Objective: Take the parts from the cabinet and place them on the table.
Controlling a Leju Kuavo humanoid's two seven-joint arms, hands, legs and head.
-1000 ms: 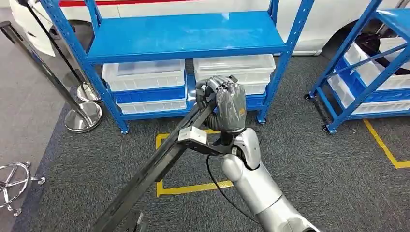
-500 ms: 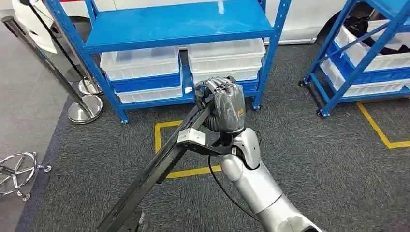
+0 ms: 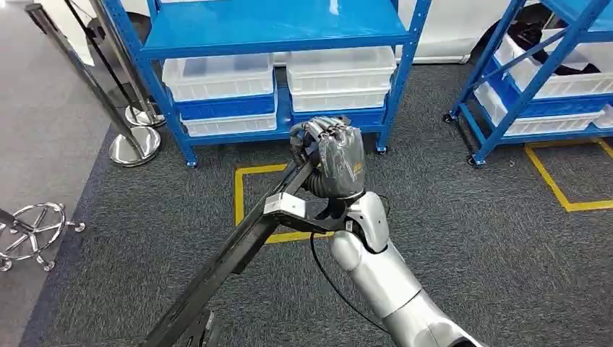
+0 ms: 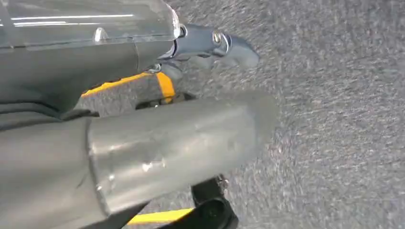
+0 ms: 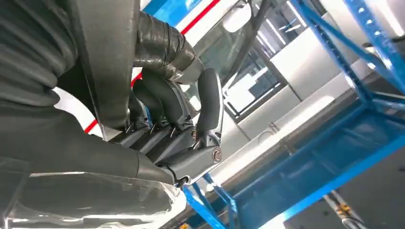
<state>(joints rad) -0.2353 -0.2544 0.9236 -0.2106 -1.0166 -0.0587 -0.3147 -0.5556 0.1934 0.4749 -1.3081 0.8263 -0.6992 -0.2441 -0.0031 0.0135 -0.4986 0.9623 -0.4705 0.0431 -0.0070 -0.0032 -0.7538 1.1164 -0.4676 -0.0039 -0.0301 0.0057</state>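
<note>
Running on a long diagonal, the black bar-shaped part [image 3: 231,264] has its upper end in the right hand [image 3: 334,160] at mid-frame in the head view and its lower end down at the bottom edge, toward the robot's left; the long axis slants from high on the right to low on the left, over the grey carpet [image 3: 470,238]. A small silver block [image 3: 284,204] sits on a black bracket at the right wrist, a little below the grip. The right hand is closed around the upper end of the part, fingers curled over it, with the back of the hand facing the camera. In the right wrist view the dark fingers [image 5: 167,102] wrap a smooth, flat section of the part [image 5: 162,45], thumb alongside. The right arm [image 3: 379,278] rises from the lower edge of the head view, silver, bent at the wrist so that the hand stands upright above it, and a thin black cable [image 3: 325,278] loops beside the forearm.

The left hand [image 4: 143,138] hangs over the carpet in the left wrist view, its thick grey thumb lying across the picture with a darker fingertip [image 4: 229,45] beyond it; it is open.

Ahead stands a blue shelf rack [image 3: 275,29] holding white bins [image 3: 340,76], with a second blue rack [image 3: 549,65] to the right, yellow tape lines [image 3: 246,195] on the carpet, and chromed stanchion bases [image 3: 135,144] to the left
</note>
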